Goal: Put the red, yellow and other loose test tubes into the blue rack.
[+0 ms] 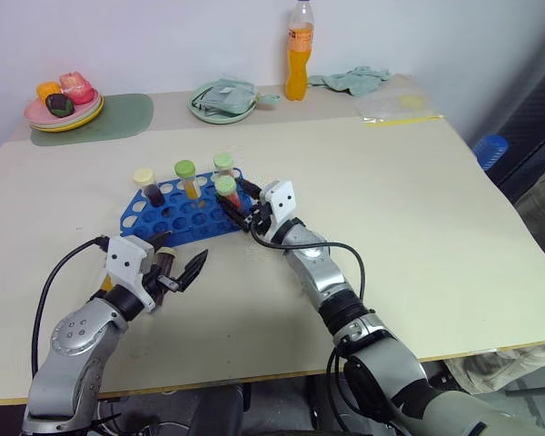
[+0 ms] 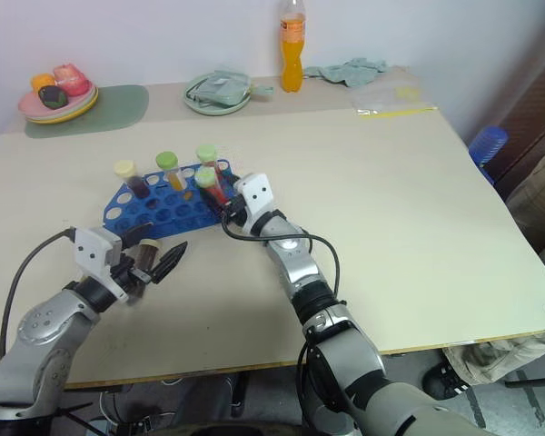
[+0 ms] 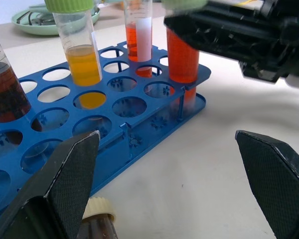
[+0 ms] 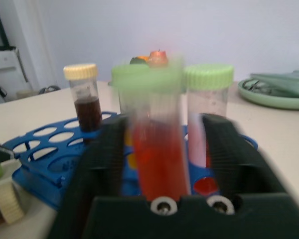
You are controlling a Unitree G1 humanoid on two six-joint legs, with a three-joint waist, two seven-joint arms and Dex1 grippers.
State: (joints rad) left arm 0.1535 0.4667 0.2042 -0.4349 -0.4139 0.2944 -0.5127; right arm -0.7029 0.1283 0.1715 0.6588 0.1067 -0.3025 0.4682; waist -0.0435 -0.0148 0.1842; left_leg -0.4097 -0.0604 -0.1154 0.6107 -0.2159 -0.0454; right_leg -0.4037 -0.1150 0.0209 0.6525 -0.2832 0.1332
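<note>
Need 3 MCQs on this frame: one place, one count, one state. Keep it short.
1. Where does the clear plastic bottle of orange drink stand?
A. At the far edge of the table, by the wall
B. In the rack
C. Beside the left gripper

2. How many capped tubes stand upright in the bright blue plastic rack with round holes?
A. Two
B. Four
C. Six

3. How is the left gripper?
A. Shut on a tube
B. Shut on nothing
C. Open, with nothing between its fingertips

Answers:
1 A: the bottle stands far behind the rack, close to the wall.
2 B: one beige cap and three green caps rise from the holes.
3 C: the left wrist view shows its two black fingers wide apart, with bare table between them.
</note>
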